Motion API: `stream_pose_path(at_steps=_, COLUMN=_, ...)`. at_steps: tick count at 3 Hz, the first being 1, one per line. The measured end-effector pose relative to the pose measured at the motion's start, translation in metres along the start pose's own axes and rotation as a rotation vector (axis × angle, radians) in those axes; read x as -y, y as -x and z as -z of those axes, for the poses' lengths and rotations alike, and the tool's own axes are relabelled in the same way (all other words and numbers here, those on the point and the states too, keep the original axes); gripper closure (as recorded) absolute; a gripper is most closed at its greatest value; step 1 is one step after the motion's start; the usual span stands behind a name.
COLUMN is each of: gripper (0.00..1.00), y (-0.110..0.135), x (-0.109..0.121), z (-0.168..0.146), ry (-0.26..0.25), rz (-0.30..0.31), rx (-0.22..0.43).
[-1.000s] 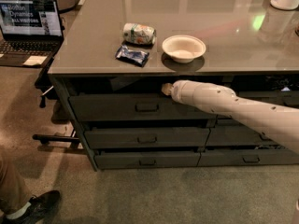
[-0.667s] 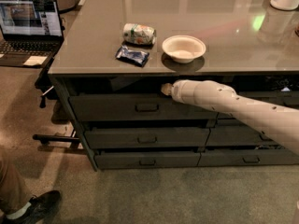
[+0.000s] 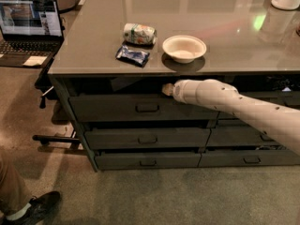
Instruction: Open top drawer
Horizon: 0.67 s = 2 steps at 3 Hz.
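At centre-left of the frame, under the desk (image 3: 93,41), the top drawer (image 3: 108,109) looks nearly shut. Its pull (image 3: 147,108) is untouched. The hand (image 3: 167,89) hovers just above-right; I cannot tell its grip. Likely still reaching: next, lower onto the pull.

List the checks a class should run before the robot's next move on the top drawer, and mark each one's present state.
1. Tool found: it is at the upper edge of the top drawer front, just under the countertop lip. Ok.
2. Tool at the loop pull: it sits above and to the right of the pull. Not ok.
3. Tool hooked on the drawer's top edge: cannot tell.
4. Drawer already pulled out: cannot tell.
5. Bowl, can and snack packet rest on the countertop, off the drawer. Ok.
6. Person's shoe is on the floor at lower left, apart from the drawer front. Ok.
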<state>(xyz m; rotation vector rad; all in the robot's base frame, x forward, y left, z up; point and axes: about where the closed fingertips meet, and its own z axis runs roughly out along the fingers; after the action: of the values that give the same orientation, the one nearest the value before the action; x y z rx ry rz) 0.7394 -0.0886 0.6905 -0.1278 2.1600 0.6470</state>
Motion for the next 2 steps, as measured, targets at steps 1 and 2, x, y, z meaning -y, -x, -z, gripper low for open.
stream_pose_path(at_steps=1, gripper=1.0, y=-0.0014, x=-0.0015, z=0.0007, ry=0.006, rz=0.002, rx=-0.013)
stream_pose_path(at_steps=2, gripper=1.0, y=-0.0024, x=-0.0021, z=0.002, ry=0.011, rz=-0.001, rx=-0.024)
